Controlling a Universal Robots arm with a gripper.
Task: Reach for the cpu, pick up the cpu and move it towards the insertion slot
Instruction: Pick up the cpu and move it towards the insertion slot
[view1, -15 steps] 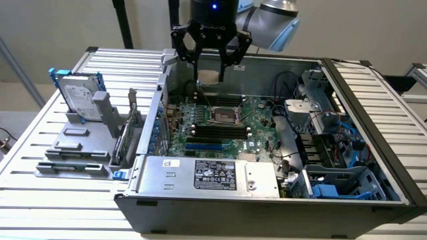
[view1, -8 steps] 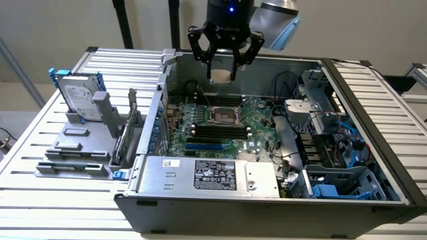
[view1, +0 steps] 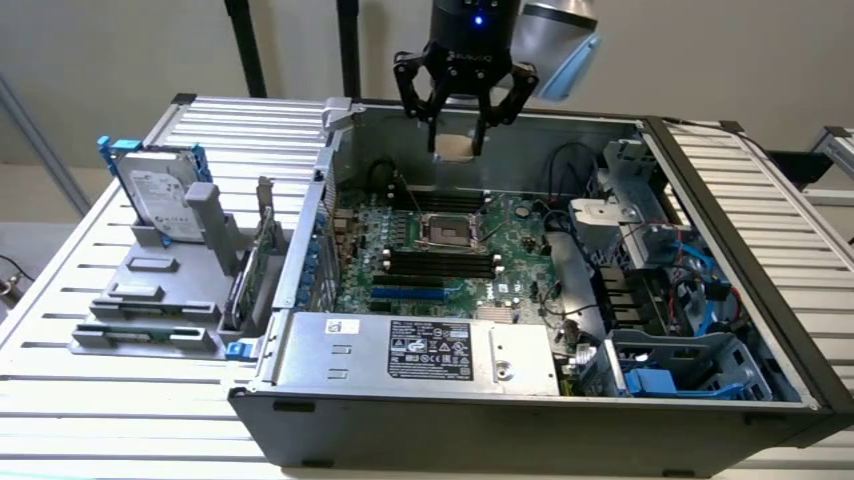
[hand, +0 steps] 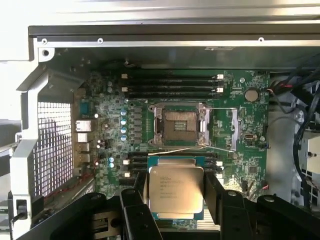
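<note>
the slatted metal worktop carries an open computer case lying on its side, with the green motherboard exposed on its floor. on the exterior view's left of the case stands a grey rack holding a hard drive upright in a blue frame. inside the case, a power supply with a black label sits along the near wall, and cables and drive bays crowd the exterior view's right.

the pincer hangs above the far part of the case, its black fingers pressed onto opposite edges of the cpu, which it is pinching clear of the board. in the wrist view the chip's silvery lid with printed text faces the camera, square and level between the fingers; in the exterior view its pale lid faces up.

the relation that matters: the insertion slot lies below the held chip and offset toward the far side of the case in the exterior view, with open air between them. in the wrist view the socket, its shiny frame around a dark centre, lies beyond the chip's far edge, and its sides look roughly parallel to the chip's, so i judge little turning is needed. black memory slots run on both sides of the socket, and its retention levers appear swung open beside it, leaving the centre unobstructed.
</note>
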